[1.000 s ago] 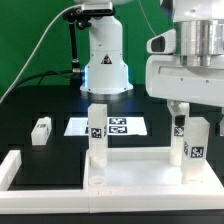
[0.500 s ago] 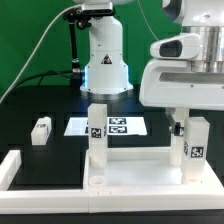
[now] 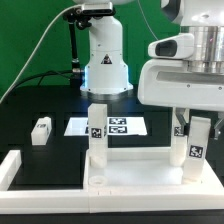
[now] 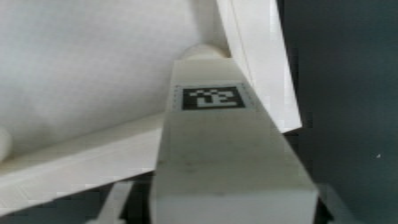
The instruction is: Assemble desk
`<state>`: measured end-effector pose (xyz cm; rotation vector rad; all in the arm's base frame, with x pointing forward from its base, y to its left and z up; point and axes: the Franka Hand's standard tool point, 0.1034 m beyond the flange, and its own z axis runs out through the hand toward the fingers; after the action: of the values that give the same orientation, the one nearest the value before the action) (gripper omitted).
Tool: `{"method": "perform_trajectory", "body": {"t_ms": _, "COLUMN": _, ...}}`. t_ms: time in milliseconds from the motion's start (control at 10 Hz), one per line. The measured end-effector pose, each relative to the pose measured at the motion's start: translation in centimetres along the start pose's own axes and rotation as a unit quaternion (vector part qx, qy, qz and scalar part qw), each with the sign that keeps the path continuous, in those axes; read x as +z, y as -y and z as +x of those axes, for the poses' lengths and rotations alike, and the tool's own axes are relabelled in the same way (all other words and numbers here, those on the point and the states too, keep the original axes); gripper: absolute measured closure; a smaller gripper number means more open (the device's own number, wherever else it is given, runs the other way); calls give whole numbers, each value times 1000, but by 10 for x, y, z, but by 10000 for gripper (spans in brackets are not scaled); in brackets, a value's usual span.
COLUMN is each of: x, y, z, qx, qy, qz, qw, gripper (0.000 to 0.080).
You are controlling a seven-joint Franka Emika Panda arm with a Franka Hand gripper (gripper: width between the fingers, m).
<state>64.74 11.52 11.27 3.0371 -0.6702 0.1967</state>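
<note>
The end effector (image 3: 192, 128) looks clenched around the upright leg (image 3: 193, 153) at the desk top (image 3: 135, 172) corner on the exterior view's right; a second leg (image 3: 97, 140) stands apart.

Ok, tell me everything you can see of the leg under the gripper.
The leg is a short square post of white, plastic-looking material with a small black-and-white tag on one face. It stands upright at the corner of the top on the exterior view's right, its lower end meeting the top. Whether it sits in a socket cannot be told. The gripper is over its upper end, a finger on either side. Whether they press it is unclear.
</note>
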Motion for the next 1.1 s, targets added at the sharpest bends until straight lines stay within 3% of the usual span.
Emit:
{"method": "perform_trajectory", "body": {"t_ms": 300, "x": 1, "y": -8, "z": 3, "qx": 207, "qy": 3, "qz": -1, "qw": 978, "gripper": 513}}
{"method": "perform_trajectory", "body": {"t_ms": 400, "x": 2, "y": -13, "z": 4, "qx": 294, "qy": 10, "qz": 4, "qw": 956, "gripper": 513}}
{"method": "perform_trajectory", "body": {"t_ms": 600, "x": 3, "y": -21, "z": 2, "qx": 457, "qy": 38, "qz": 24, "qw": 888, "gripper": 512}}
{"method": "perform_trajectory", "body": {"t_ms": 800, "x": 3, "y": -23, "z": 1, "qx": 483, "qy": 42, "qz": 27, "qw": 874, "gripper": 511}}
{"method": "perform_trajectory", "body": {"t_ms": 900, "x": 3, "y": -23, "z": 1, "qx": 474, "qy": 41, "qz": 27, "qw": 879, "gripper": 511}}
{"method": "perform_trajectory", "body": {"t_ms": 1000, "x": 3, "y": -22, "z": 1, "qx": 456, "qy": 40, "qz": 28, "qw": 888, "gripper": 354}}
{"method": "perform_trajectory", "body": {"t_ms": 1100, "x": 2, "y": -13, "z": 0, "qx": 367, "qy": 25, "qz": 32, "qw": 929, "gripper": 227}}
